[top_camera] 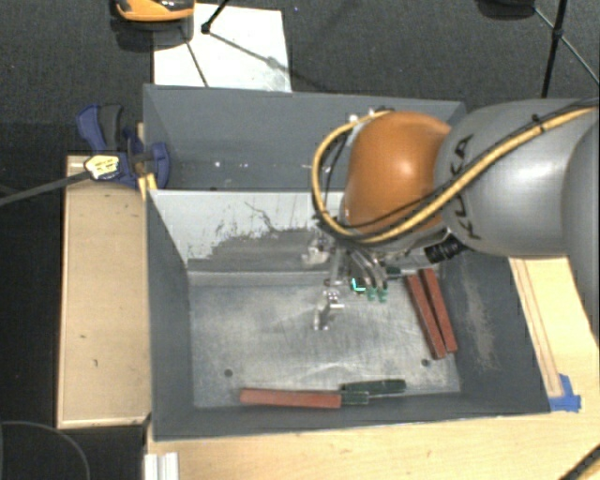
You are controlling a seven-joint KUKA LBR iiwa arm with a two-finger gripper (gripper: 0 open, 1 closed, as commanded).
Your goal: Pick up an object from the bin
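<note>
Sparsely, the grey bin (234, 230) holds one front stick (291, 398), two right-side sticks (433, 314).

Along grey metal bin (169, 309) front wall, long reddish-brown flat stick (291, 398) just beside short dark green bar (373, 389); behind bin, white paper sheet (239, 47), orange rounded object (153, 8).

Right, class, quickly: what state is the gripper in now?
Gripper: cannot be told whether open or shut; it hangs over the middle of the bin.
</note>
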